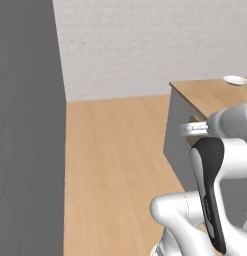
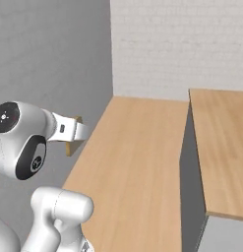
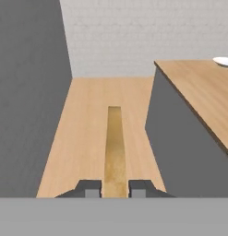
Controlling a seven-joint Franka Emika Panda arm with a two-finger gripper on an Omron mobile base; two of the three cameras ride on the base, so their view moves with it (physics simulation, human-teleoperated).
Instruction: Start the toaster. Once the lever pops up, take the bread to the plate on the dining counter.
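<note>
My gripper is shut on the bread, a pale tan slice seen edge-on that sticks straight out between the fingertips. From the right base view the bread shows as a tan piece hanging below the white hand, and my gripper is held up over the floor. The dining counter is a light-wood top to the right, and the white plate sits far off on it. In the left base view the plate lies near the counter's far right. The toaster is out of view.
A tall dark grey wall runs along the left. A white brick wall closes the back. A wood floor aisle lies between the grey wall and the counter's grey side panel.
</note>
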